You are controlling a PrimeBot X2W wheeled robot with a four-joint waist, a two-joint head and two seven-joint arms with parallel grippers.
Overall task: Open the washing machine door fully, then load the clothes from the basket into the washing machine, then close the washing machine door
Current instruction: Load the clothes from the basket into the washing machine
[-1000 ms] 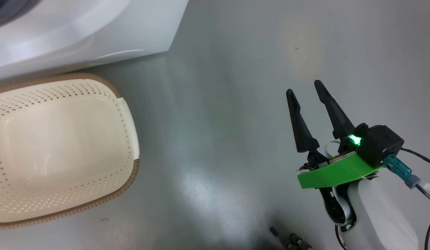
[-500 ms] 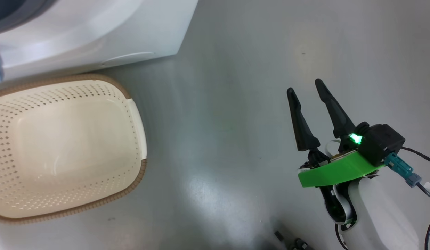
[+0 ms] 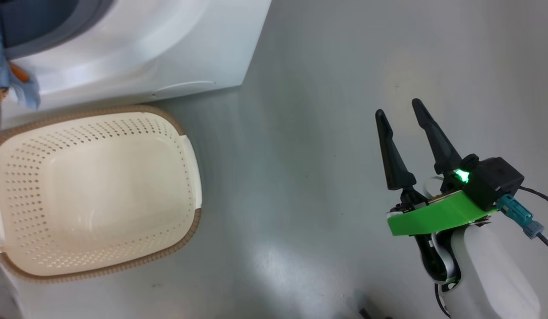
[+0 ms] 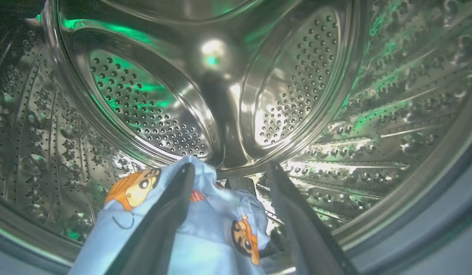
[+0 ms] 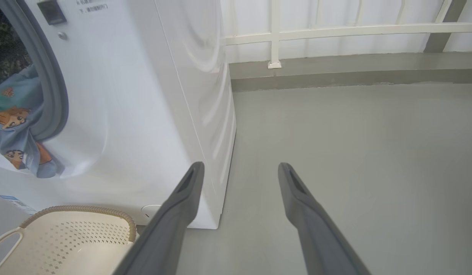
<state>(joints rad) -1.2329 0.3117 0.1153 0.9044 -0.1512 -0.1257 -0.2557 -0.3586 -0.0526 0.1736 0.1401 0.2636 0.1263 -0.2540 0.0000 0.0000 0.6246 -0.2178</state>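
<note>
Left gripper [image 4: 230,168] reaches into the washing machine's steel drum [image 4: 144,107] with its two dark fingers spread wide. Nothing is pinched between them, though the clothes [image 4: 205,229] lie against the finger on the left of the wrist view and bunch up between the two.

The fabric is light blue, printed with orange-brown cartoon faces and a small red-orange shape, and it is crumpled into soft folds. In the right wrist view part of it hangs out of the drum mouth, over the grey rubber ring [image 5: 52,95] and down the white front of the washing machine [image 5: 144,114].

Just in front of the machine, the basket [image 3: 167,146] stands on the grey floor [image 3: 300,177]. It has cream perforated walls, a brown woven-look rim and a bare inside. Well apart from it, the right gripper [image 3: 398,107] hangs over the floor with its fingers wide and holding nothing. Beyond the machine a pale railing [image 5: 274,34] runs along the wall.
</note>
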